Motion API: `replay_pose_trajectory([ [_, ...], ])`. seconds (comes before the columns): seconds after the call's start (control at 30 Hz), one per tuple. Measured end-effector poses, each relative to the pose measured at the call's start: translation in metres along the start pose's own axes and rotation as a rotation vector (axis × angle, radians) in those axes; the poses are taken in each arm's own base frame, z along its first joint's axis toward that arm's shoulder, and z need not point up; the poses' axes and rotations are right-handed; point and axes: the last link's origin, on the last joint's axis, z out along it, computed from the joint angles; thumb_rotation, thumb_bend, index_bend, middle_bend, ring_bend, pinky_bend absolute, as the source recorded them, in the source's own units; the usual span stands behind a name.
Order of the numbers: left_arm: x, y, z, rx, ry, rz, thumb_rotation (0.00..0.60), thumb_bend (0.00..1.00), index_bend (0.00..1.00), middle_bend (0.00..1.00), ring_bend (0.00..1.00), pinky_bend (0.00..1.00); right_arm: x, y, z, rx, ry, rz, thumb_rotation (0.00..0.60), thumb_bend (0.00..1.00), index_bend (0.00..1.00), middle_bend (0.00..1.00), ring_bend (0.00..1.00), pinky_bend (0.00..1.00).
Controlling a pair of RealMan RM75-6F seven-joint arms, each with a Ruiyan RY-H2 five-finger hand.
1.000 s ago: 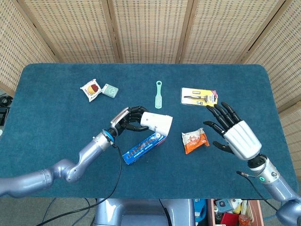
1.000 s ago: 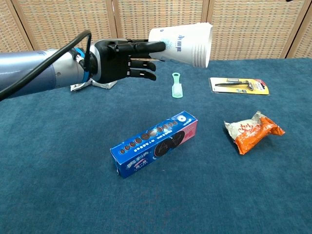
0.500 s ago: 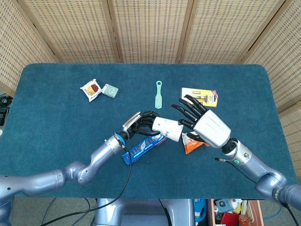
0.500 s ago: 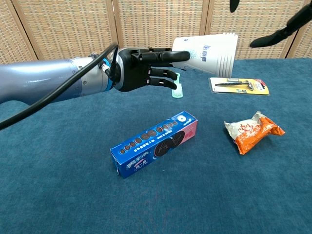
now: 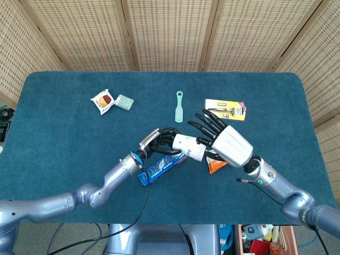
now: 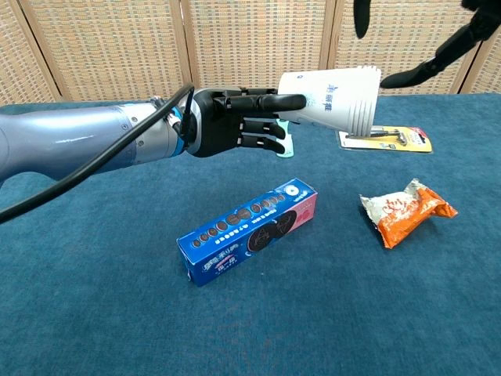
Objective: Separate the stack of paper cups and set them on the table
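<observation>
A stack of white paper cups (image 5: 189,146) (image 6: 338,95) lies on its side in the air above the table's middle, its open end toward the right. My left hand (image 5: 159,142) (image 6: 235,119) grips the stack at its narrow bottom end. My right hand (image 5: 227,142) hovers at the open end with its fingers (image 6: 429,64) spread around the rim. The chest view shows a gap between those fingers and the rim, and nothing is held in that hand.
A blue cookie box (image 6: 249,232) lies under the cups, with an orange snack packet (image 6: 405,210) to its right. Further back are a green tool (image 5: 179,106), a yellow carded tool pack (image 5: 226,109) and two small packets (image 5: 103,101) at the back left.
My right hand has swung in from the right to the cups' open end. My left hand has carried the stack a little right and toward the front.
</observation>
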Motion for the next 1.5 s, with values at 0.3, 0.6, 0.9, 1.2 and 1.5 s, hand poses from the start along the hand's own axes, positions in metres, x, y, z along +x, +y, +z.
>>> replay_pose_trajectory([
  [0.3,0.002,-0.003,0.001,0.006,0.004,-0.023,0.600,0.24,0.52,0.54,0.57,0.50,-0.008,-0.006,0.006,0.000,-0.003,0.009,0.600,0.29,0.54,0.19,0.05,0.05],
  [0.6,0.002,-0.003,0.001,0.008,0.001,-0.031,0.600,0.24,0.52,0.54,0.57,0.50,-0.014,-0.009,0.007,0.001,0.002,0.017,0.600,0.35,0.58,0.01,0.05,0.05],
  [0.9,0.000,-0.004,0.001,0.015,-0.008,-0.045,0.600,0.24,0.52,0.54,0.57,0.50,-0.021,-0.012,0.008,0.011,0.012,-0.004,0.600,0.48,0.59,0.00,0.05,0.05],
  [1.2,0.001,-0.003,0.001,0.013,-0.005,-0.050,0.600,0.24,0.52,0.54,0.57,0.50,-0.021,-0.014,0.008,0.022,0.015,-0.014,0.600,0.55,0.60,0.01,0.05,0.05],
  [1.5,0.001,-0.004,0.001,0.018,-0.006,-0.050,0.600,0.24,0.52,0.54,0.57,0.50,-0.022,-0.017,0.008,0.029,0.015,-0.010,0.600,0.59,0.65,0.02,0.05,0.05],
])
